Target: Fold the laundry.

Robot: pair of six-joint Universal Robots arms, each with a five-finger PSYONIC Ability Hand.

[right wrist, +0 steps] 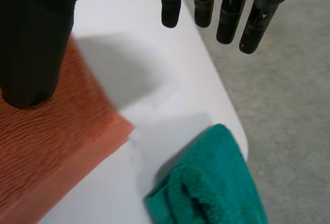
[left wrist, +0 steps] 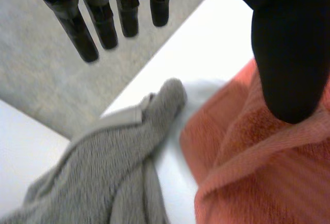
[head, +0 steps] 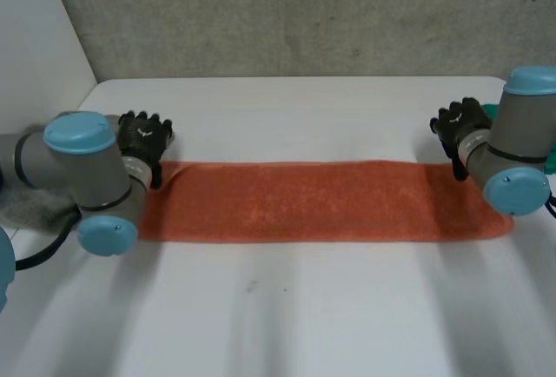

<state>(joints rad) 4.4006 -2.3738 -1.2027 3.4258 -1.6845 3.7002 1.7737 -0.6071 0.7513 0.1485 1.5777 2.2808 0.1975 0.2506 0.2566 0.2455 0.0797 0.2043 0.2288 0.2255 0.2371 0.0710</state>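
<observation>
Orange towel [head: 321, 201] lay flat as a long strip across the table [head: 287, 325], running from near the left edge to near the right edge.

Probable faults from this state:
- Layer separation. The left end showed a raised lip in the left wrist view. A shallow pinch there would likely take the top layer only, and the strip would open on lifting.
- Foreign pickup. A grey cloth [left wrist: 103, 167] lay just beside the left end, at the table's left edge. A green cloth [right wrist: 211, 182] lay near the right end's corner, at the right edge. A wide closing sweep could catch either.
- Skew. Unequal holds at the two ends would likely bring the ends together out of line.

Hand positions:
- Left hand [head: 143, 138] was at the far corner of the towel's left end. It was released: fingers [left wrist: 103, 20] straight and spread from the thumb, thumb above the cloth, nothing grasped.
- Right hand [head: 460, 125] was at the far corner of the right end. It was also released: fingers [right wrist: 229, 15] straight beyond the towel's edge, thumb over the cloth, nothing grasped.

Whether either thumb touched the towel could not be told.
</observation>
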